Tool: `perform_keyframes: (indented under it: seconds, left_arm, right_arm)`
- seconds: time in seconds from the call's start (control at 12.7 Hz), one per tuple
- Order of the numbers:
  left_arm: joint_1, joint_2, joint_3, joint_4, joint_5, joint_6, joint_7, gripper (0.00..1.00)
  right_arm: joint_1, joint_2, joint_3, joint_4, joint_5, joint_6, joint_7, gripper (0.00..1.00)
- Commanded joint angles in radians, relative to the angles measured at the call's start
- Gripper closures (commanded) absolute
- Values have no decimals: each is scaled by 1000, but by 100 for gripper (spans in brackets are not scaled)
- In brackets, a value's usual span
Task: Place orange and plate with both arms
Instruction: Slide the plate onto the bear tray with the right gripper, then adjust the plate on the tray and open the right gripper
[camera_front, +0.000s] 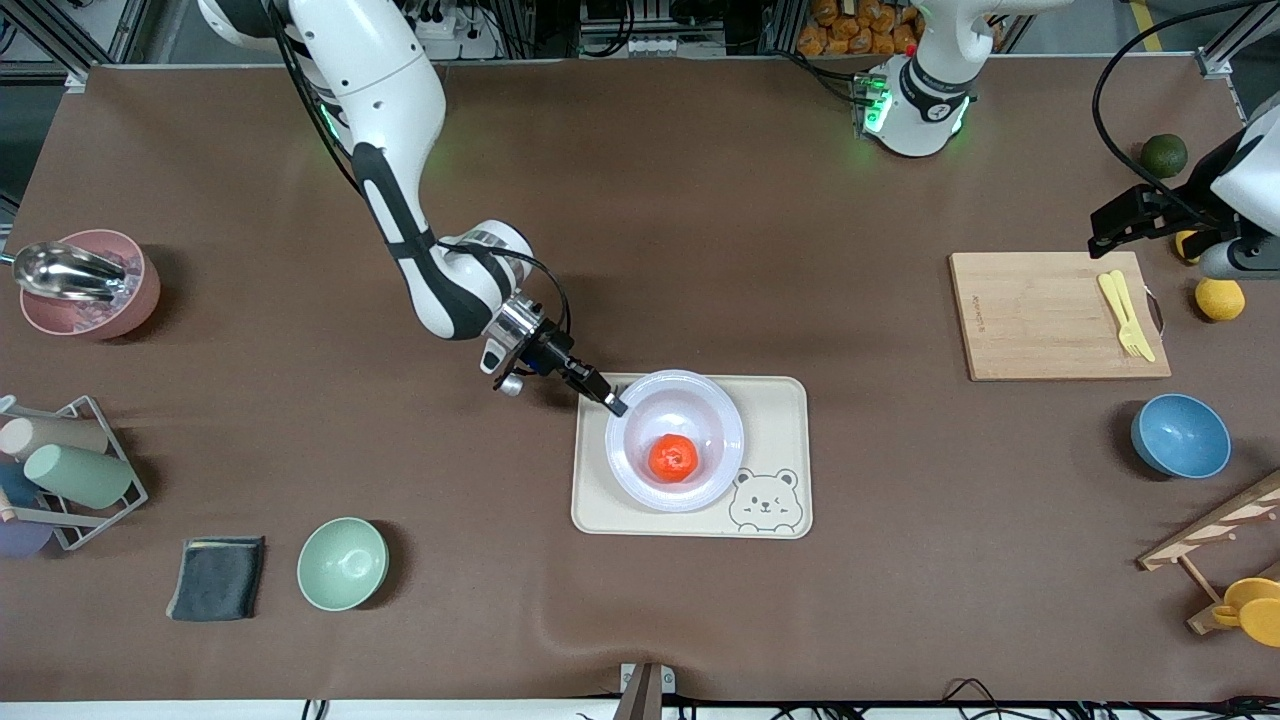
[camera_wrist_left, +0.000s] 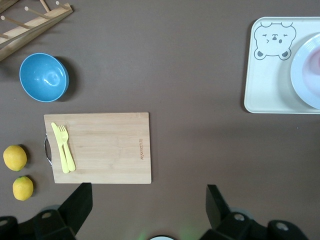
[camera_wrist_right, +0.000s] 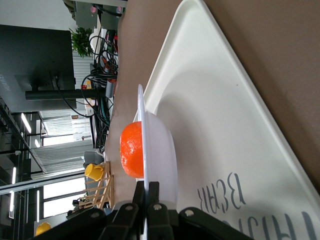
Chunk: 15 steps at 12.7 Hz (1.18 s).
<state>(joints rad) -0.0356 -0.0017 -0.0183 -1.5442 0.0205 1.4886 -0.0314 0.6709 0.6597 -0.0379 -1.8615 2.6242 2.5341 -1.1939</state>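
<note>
The orange (camera_front: 673, 457) lies in the middle of the pale plate (camera_front: 723, 412), which is held just above the cream bear-print tray (camera_front: 780, 400). My right gripper (camera_front: 612, 400) is shut on the plate's rim at the edge toward the right arm's end. In the right wrist view the fingers (camera_wrist_right: 152, 192) pinch the thin rim of the plate (camera_wrist_right: 160, 150), with the orange (camera_wrist_right: 131, 149) inside it. My left gripper (camera_front: 1145, 215) is open and empty, held high over the table near the cutting board (camera_front: 1050, 315); its fingers (camera_wrist_left: 80, 202) show wide apart.
Yellow cutlery (camera_front: 1125, 312) lies on the board. Two lemons (camera_front: 1220, 298) and a dark green fruit (camera_front: 1163, 154) sit at the left arm's end, with a blue bowl (camera_front: 1180, 435) and wooden rack (camera_front: 1215, 530). A green bowl (camera_front: 342, 563), cloth (camera_front: 217, 577), cup rack (camera_front: 60, 470) and pink bowl (camera_front: 90, 285) are at the right arm's end.
</note>
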Motion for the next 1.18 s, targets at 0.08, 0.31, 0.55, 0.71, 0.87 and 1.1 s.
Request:
perform_keyframes:
  seconds: [0.08,0.31,0.55,0.71,0.87,1.1]
  left_arm:
    - [2,3,1,19,-22,-19,4,0]
    - [2,3,1,19,-22,-19,4,0]
    - [2,3,1,19,-22,-19,4,0]
    - [2,3,1,19,-22,-19,5,0]
    - [2,3,1,19,-22,-19,5,0]
    - [2,3,1,19,-22,-19,5,0]
  right_arm:
    - [1,41,16,68,131,14,-69,100]
    - [6,72,16,91,131,14,-70,100]
    - [13,98,16,117,137,15,-72,100]
    - [9,106,16,120,132,17,-70,93]
    - [6,107,16,120,128,32,-69,75]
    - [7,107,18,137,114,113,-67,62]
